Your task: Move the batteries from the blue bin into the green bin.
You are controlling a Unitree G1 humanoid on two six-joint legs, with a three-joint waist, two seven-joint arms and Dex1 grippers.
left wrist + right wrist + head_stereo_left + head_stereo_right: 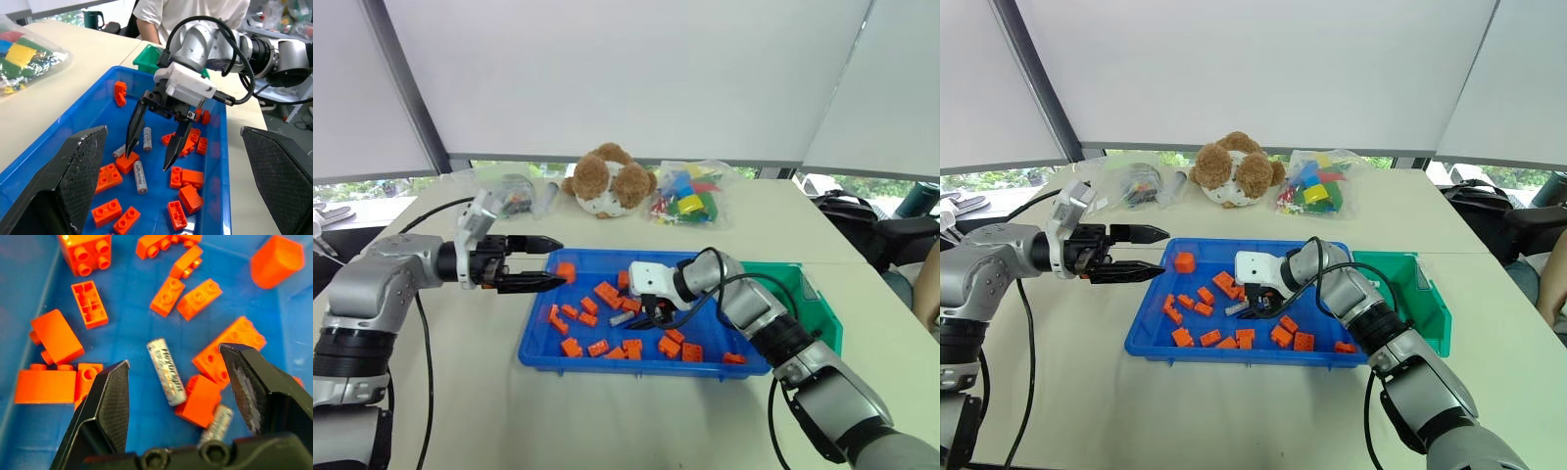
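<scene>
— Hovering over the middle of the blue bin [540,345], the right gripper [152,155] points down at the batteries [140,176], its two black fingers spread apart with nothing between them.

— How many batteries do you make out?

— Three in the left wrist view: one lying just beside an orange brick [127,162] under the fingertips, one a little farther off, and a third partly hidden behind that brick. The right wrist view shows one battery lying flat on the blue floor between the open fingers, and a second one half tucked under a brick. None is touched.

— And the left gripper [546,262]?

— It hangs level at the bin's far left corner, pointing right, its fingers apart and empty. One lone brick [566,269] sits just beside its tips.

— Where is the green bin [1430,311]?

— Touching the blue bin's right end, partly behind the right arm. I cannot tell what lies inside it.

— Anything else on the table [460,401]?

— Orange bricks are scattered all over the blue bin, thickest along the near side. At the far edge of the table sit a brown plush bear [610,181], a clear bag of coloured blocks [688,196] to its right, and another clear bag [509,194] to its left. A person in a white shirt [195,12] sits beyond the green bin.
</scene>
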